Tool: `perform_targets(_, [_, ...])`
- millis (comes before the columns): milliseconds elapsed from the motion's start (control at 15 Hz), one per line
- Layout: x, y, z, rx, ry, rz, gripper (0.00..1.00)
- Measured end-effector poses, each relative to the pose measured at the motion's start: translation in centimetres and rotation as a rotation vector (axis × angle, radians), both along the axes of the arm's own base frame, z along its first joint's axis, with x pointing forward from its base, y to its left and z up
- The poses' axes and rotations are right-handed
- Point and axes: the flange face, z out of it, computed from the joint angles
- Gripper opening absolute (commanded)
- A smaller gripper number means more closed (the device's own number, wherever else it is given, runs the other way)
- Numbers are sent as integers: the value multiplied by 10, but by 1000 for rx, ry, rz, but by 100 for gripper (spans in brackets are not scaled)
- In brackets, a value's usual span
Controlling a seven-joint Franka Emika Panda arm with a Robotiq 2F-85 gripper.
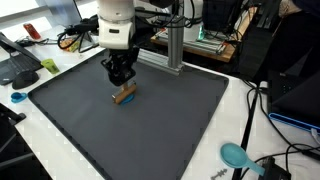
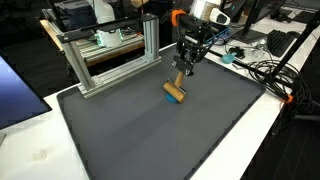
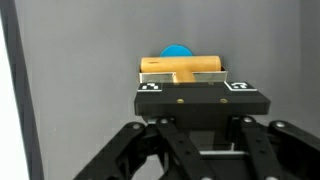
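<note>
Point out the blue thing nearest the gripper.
The wooden block with the blue disc, on the dark mat just beneath the gripper. The teal scoop and the small blue piece both lie off the mat.

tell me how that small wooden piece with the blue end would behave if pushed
Probably stiff: the wooden piece looks like solid wood with straight edges. Likely light, since it is small beside the tool that seems closed on its stem. Its bar looks rounded, so it might roll on the flat mat, though the stem could stop that.
</note>
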Motion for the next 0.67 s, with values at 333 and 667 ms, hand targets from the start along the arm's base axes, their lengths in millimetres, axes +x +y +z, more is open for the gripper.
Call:
perform_targets(333, [0, 4, 1, 5, 4, 21, 22])
perform_targets(667, [0, 9, 1, 12, 7, 41, 22])
